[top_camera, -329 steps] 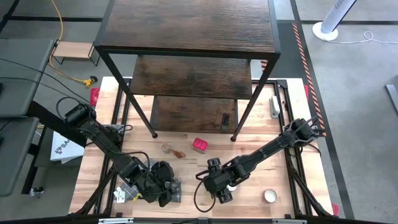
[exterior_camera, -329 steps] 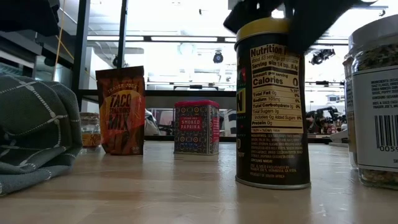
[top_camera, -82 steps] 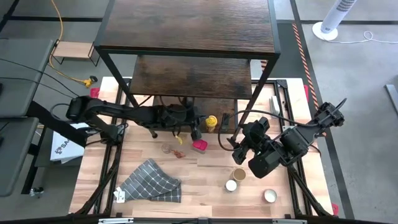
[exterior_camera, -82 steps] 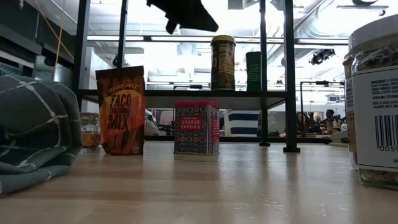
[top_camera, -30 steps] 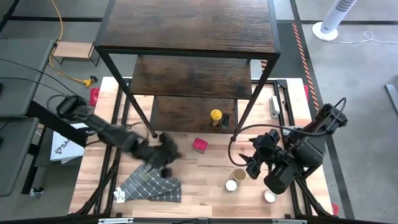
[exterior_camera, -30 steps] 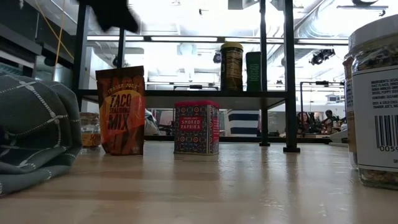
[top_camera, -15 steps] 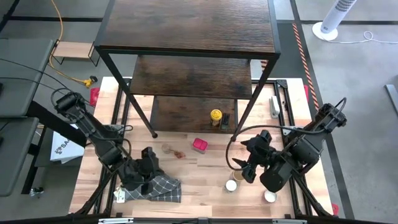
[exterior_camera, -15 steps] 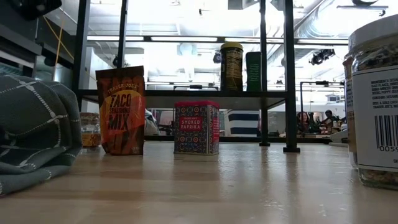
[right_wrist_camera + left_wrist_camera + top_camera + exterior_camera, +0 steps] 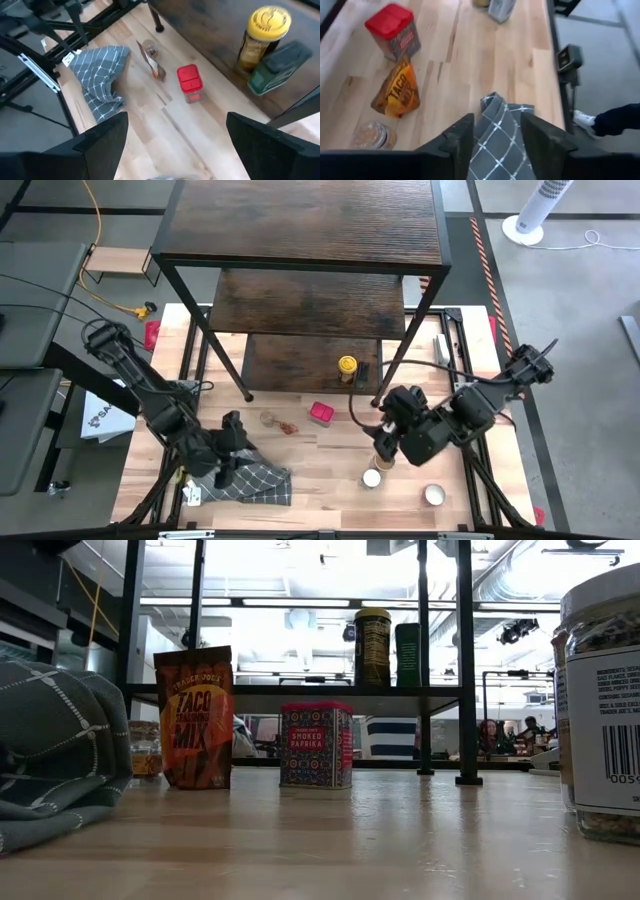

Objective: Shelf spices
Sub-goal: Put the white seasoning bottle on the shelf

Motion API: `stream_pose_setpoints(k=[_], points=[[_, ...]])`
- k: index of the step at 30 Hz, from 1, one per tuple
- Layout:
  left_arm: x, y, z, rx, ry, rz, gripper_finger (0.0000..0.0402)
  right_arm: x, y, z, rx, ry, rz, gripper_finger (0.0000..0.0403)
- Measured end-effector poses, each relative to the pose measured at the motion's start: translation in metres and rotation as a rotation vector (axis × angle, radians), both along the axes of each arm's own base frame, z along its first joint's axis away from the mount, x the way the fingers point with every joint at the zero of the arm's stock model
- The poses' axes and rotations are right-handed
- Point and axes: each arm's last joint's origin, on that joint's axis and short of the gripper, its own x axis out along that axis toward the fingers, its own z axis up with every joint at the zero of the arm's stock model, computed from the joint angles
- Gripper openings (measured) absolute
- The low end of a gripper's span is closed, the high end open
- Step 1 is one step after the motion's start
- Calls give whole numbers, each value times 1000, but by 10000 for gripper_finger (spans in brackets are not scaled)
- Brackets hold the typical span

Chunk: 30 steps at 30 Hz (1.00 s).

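Spices: a yellow-lidded jar [image 9: 346,368] and green tin [image 9: 277,66] stand on the shelf [image 9: 300,360]; a red tin [image 9: 321,413] waits on the table [image 9: 330,470]. Left gripper [image 9: 228,450] hovers over the cloth [image 9: 250,480], fingers apart. Right gripper [image 9: 385,442] is spread wide, empty.

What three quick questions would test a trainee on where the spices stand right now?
1. True or false: the yellow-lidded bottle stands on the shelf's lowest board.
2. What lies right beside the taco mix pouch on the table: A) the smoked paprika tin, B) a white fan?
3. The left gripper hangs over the ____ cloth.

Key: 1 true; 2 A; 3 grey checked.
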Motion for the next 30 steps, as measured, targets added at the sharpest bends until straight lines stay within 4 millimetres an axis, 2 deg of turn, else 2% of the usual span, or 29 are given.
stream_pose_setpoints(k=[5,10,12,15,19,24,26,30], points=[[-16,7,18,-32,-69,-49,189,18,-2,-12,81,65,7,334],[-27,10,28,-52,-116,-68,196,43,17,-53,200,300,103,334],[-29,10,30,-47,-131,-63,196,49,24,-70,214,388,77,334],[-29,10,30,-50,-138,-53,196,51,30,-85,218,412,-74,334],[-28,10,31,-60,-151,-22,196,52,30,-96,307,409,-384,334],[-27,12,31,-97,-172,66,196,44,35,-98,380,376,-616,334],[-27,12,31,-114,-177,94,196,45,44,-98,448,337,-631,334],[-27,13,32,-125,-196,144,196,52,71,-105,498,304,-437,334]])
